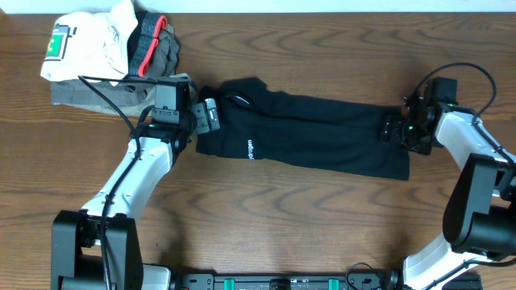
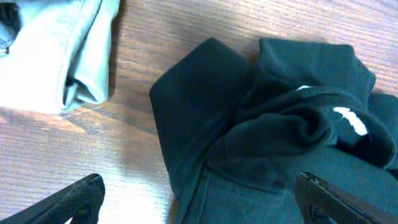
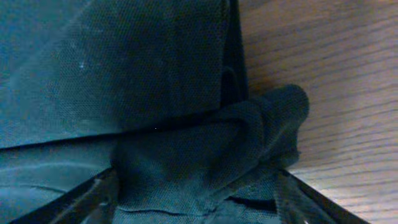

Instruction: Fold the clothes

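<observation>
The black garment point(image 1: 314, 133) lies stretched out left to right across the wooden table, with small white lettering point(image 1: 249, 149) near its left end. My left gripper point(image 1: 208, 117) is at that left end. In the left wrist view its jaws point(image 2: 199, 202) are wide open over the bunched black fabric point(image 2: 267, 143), where a white tag point(image 2: 351, 118) shows. My right gripper point(image 1: 393, 129) is at the garment's right end. Its jaws point(image 3: 196, 202) are spread wide, with a bunched fold of the black fabric point(image 3: 155, 93) between them.
A white garment with a green patch point(image 1: 89, 44) and folded grey garments with red trim point(image 1: 153, 48) lie at the back left, close to my left gripper. The grey fabric also shows in the left wrist view point(image 2: 62, 50). Bare wood surrounds the black garment.
</observation>
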Available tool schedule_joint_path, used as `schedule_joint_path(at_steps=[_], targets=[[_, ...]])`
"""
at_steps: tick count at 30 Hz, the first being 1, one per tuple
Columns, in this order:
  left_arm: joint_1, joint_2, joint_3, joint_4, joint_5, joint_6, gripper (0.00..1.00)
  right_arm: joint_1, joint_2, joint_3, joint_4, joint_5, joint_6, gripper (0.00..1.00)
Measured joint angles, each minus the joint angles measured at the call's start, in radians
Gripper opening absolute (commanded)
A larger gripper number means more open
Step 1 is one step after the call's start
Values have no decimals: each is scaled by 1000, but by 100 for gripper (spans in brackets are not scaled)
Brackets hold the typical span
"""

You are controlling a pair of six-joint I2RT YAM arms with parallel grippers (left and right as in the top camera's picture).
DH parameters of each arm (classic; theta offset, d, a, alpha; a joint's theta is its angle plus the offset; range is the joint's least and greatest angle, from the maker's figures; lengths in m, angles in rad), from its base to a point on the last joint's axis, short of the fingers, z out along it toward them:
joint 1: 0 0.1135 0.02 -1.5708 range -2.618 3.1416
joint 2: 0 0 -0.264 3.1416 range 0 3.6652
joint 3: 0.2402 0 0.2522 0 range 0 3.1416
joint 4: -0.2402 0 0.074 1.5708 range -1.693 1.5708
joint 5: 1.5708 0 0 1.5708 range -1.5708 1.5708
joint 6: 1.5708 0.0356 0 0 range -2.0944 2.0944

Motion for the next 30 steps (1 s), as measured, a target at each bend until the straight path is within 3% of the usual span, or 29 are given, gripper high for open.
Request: schedule_joint_path(at_steps=[7,11,14,18,24,30], targets=[[0,0,0,-12,3,0,98,34,14,0,3,161,38,70],[0,0,0,-24,3,0,98,45,26,2,16,177,61,53],[0,0,0,-26,3,0,98,48,38,13,19,165,75,32],[0,0,0,-30,4,0,98,50,49,24,25,152,95,17],[0,0,0,-33,4,0,98,39,51,27,42,148,114,8],[0,0,0,-45,4,0,98,-51,58,27,92,141,116,8]])
